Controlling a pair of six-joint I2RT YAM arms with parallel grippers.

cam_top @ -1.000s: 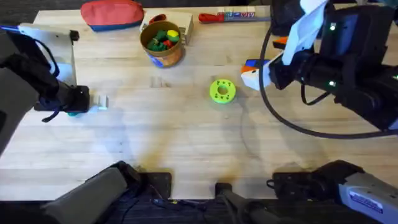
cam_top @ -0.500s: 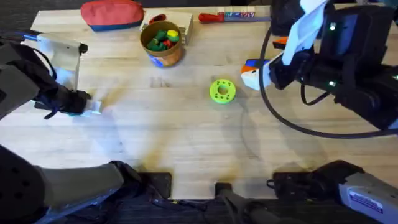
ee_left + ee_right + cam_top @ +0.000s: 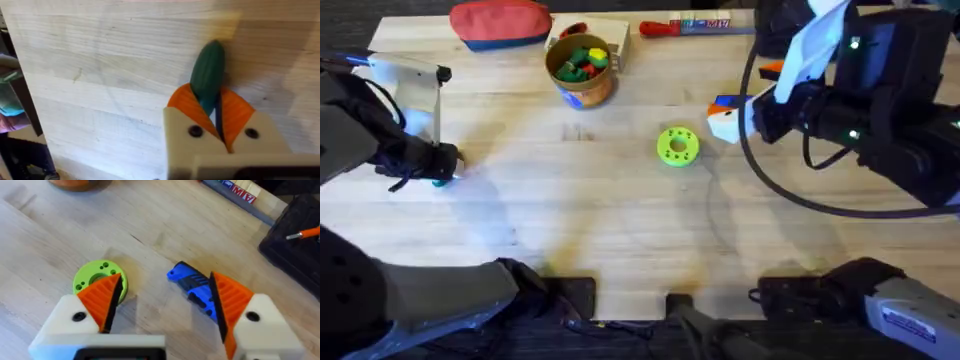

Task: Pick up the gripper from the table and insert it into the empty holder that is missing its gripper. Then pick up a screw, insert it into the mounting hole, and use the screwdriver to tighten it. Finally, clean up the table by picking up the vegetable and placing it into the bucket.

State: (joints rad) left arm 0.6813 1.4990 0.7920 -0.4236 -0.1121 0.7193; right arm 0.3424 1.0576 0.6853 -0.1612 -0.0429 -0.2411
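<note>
The dark green vegetable [image 3: 208,67] is clamped between the orange pads [image 3: 186,106] of my left gripper [image 3: 215,107], its rounded end sticking out over the bare wood. That left gripper [image 3: 447,170] is near the table's left edge. My right gripper [image 3: 166,280] stands open just above the blue screwdriver [image 3: 192,284], which lies on the table between its fingers [image 3: 102,297]. From overhead, the right gripper [image 3: 728,122] is beside the screwdriver [image 3: 725,102] at the right. The yellow-orange bucket [image 3: 582,70] with toy pieces stands at the back middle. The loose gripper, holder and screw are out of view.
A lime-green disc with holes [image 3: 677,146] lies mid-table, close to the right gripper. A red pouch [image 3: 500,22] and a red-handled tool [image 3: 663,29] lie along the far edge. A black tray [image 3: 295,245] sits beyond the screwdriver.
My left gripper has drawn a little to the left, toward the table's edge, and its arm has turned. The right arm, screwdriver and disc have not moved.
</note>
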